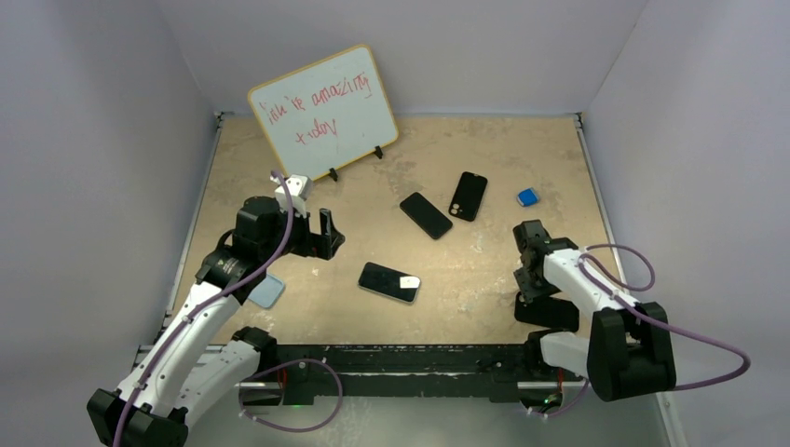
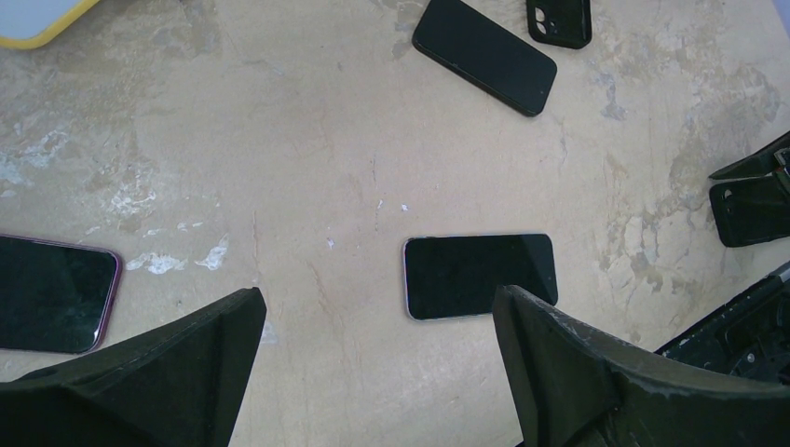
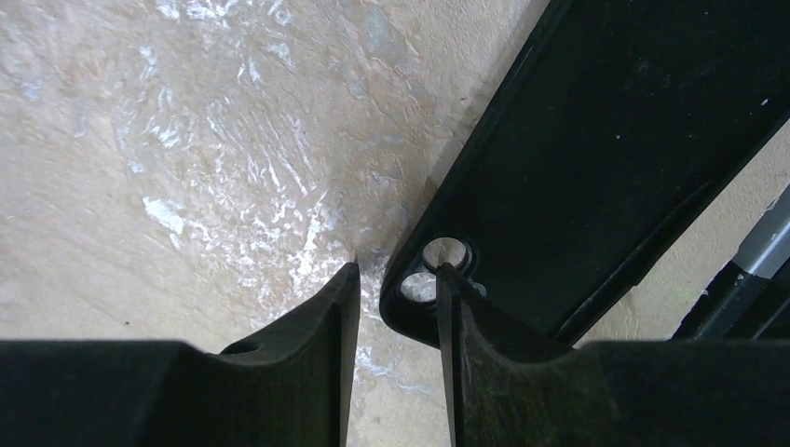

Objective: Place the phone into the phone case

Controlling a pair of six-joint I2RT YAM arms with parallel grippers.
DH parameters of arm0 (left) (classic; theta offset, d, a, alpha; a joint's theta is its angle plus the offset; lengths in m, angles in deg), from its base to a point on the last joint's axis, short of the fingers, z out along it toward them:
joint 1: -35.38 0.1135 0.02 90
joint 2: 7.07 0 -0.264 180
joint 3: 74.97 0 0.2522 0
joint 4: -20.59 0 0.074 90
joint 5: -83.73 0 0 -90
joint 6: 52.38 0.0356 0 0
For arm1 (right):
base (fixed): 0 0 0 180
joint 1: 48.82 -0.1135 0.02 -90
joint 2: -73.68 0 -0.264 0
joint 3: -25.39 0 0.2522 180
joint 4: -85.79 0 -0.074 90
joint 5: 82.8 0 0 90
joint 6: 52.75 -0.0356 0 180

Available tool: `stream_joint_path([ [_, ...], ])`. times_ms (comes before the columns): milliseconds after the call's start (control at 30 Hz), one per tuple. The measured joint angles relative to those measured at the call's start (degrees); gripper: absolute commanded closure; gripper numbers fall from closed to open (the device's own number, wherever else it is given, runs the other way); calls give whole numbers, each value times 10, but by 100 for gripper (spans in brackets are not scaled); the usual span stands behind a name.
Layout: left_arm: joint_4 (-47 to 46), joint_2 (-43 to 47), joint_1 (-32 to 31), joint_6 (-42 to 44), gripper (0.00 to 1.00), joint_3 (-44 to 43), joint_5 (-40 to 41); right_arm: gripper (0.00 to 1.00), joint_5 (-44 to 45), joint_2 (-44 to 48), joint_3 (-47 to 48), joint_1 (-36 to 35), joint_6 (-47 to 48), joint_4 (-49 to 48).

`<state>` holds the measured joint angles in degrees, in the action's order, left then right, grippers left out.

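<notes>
Two jaws of right gripper (image 3: 399, 270) straddle phone case (image 3: 633, 140) corner, lower right of top view; clamp unclear. Left gripper (image 2: 377, 293) gapes over bare table, left of centre. Risk: thin rim pinch could slip, twisting case free.

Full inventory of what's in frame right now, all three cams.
whiteboard: 1, white, yellow frame, red writing, propped back left
black phone: 1, screen up, centre back
phone or case, camera side up: 1, black, just right of it
silver-edged phone: 1, black screen, centre front
pink-edged phone: 1, black screen, front left by left arm
phone case: 1, black, empty, at right gripper
blue block: 1, back right
table: 1, tan
left gripper: open, empty, above table
right gripper: jaws narrow, straddling case corner; grip unclear
</notes>
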<state>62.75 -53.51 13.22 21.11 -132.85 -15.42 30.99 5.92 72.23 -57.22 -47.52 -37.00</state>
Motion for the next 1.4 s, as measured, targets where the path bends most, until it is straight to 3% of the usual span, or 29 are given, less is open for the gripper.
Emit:
stream_joint_path([
  [100,0,-1,0,0,3,0,1,70,-3,-13,1,2,-1,-3],
  [300,0,0,0,-4,2,0,7,100,-5,-17,2,3,2,-6],
  [567,0,-1,0,-4,3,0,9,100,19,23,4,5,43,-15],
  [733,1,-1,0,-4,4,0,14,100,37,94,7,5,159,-72],
  [1033,16,21,0,-12,4,0,61,100,-118,172,8,-12,418,-243],
  [1200,21,40,0,-20,4,0,91,100,-172,136,10,-118,496,-305],
  [1400,29,41,0,-24,5,0,115,100,-205,13,47,-271,566,-361],
])
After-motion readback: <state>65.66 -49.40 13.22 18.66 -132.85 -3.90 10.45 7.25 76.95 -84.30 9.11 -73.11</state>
